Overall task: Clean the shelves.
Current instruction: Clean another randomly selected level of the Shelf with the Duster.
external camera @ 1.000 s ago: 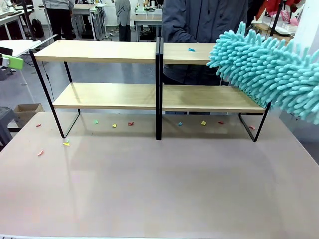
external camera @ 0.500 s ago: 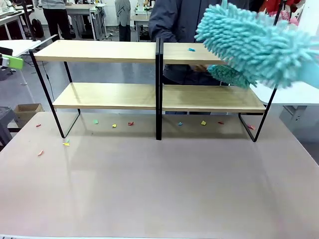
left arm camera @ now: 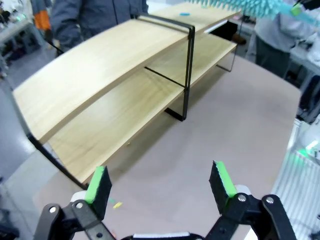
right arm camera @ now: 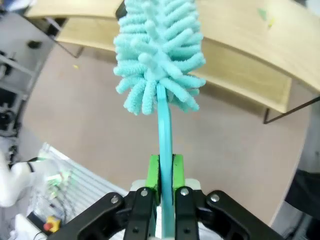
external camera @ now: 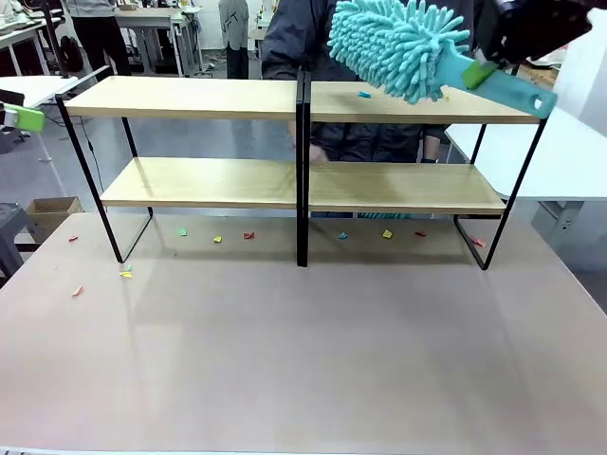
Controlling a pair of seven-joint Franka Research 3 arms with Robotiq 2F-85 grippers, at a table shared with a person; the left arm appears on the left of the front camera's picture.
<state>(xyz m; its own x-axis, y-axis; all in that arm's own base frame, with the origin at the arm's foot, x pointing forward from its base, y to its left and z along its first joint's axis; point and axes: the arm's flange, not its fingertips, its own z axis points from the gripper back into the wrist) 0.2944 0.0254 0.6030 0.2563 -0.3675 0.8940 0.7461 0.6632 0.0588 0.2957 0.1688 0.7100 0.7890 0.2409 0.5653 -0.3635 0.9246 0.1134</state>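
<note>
Turquoise duster hangs over the top board of the shelves (right half). We see the right gripper clamped on its handle. The left gripper stands wide open, empty.

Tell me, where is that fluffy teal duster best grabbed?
The duster is best held by its flat handle, from the tail end, squeezing its broad faces; the fluffy head would squash. The right claw grips it so.
</note>
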